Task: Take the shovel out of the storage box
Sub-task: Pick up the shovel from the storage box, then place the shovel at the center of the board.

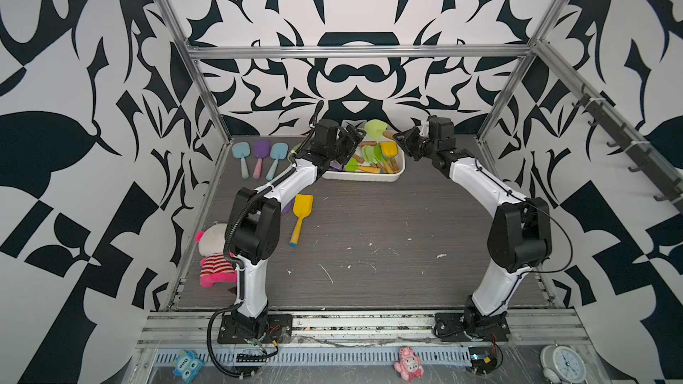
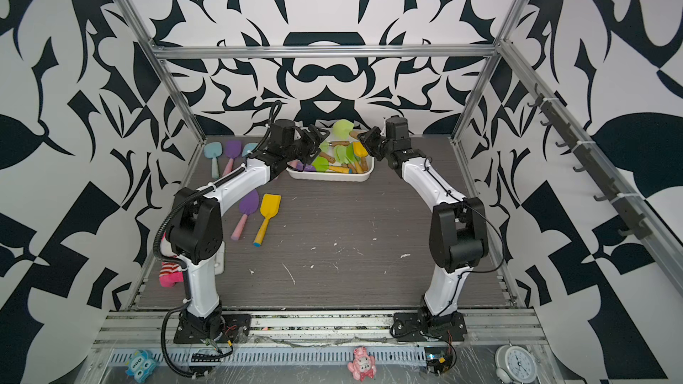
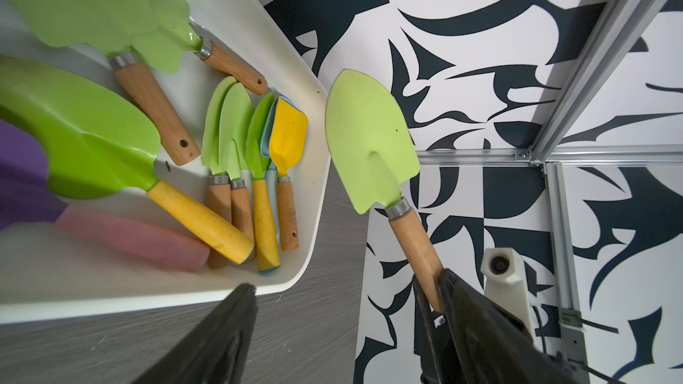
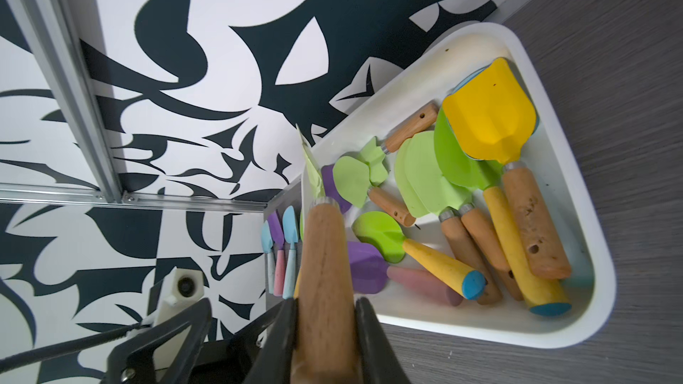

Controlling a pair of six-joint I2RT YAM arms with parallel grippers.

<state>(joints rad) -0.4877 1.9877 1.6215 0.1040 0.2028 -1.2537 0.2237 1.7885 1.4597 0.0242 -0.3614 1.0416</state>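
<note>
The right hand (image 4: pixel 326 304) pinches a green shovel (image 3: pixel 369 142) by its handle, clear of the box (image 1: pixel 360 176); the left hand (image 1: pixel 355 135) hangs spread alongside. Next, likely: pass it to the left hand.

A pink-and-white plush toy in a red-striped shirt (image 1: pixel 214 253) lies at the left edge of the grey wood-grain tabletop (image 1: pixel 369 223), toward its front corner. Beyond the front edge sit a blue owl figurine (image 1: pixel 187 364), a pink pig figurine (image 1: pixel 408 363) and a white alarm clock (image 1: pixel 563 363).
</note>
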